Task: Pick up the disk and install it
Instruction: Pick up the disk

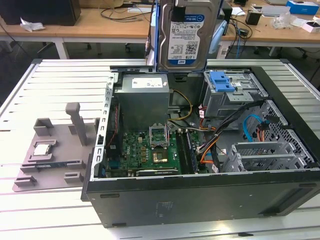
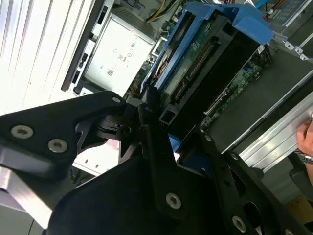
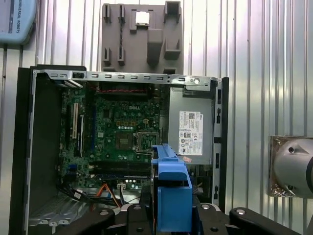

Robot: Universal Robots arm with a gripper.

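We see the disk (image 1: pixel 187 35), silver metal with a white, blue-banded label and blue plastic frame, held upright above the open black computer case (image 1: pixel 200 196). Black fingers (image 2: pixel 149 127) are clamped on its frame, over the ribbed metal table (image 1: pixel 55 75).

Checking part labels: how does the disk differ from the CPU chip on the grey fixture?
The disk is big and rectangular, the CPU chip small and square. The disk hangs upright above the case, clamped in the gripper; the CPU chip lies flat in the grey fixture. The disk has a blue carrier frame; the CPU chip has none. Both are silver.
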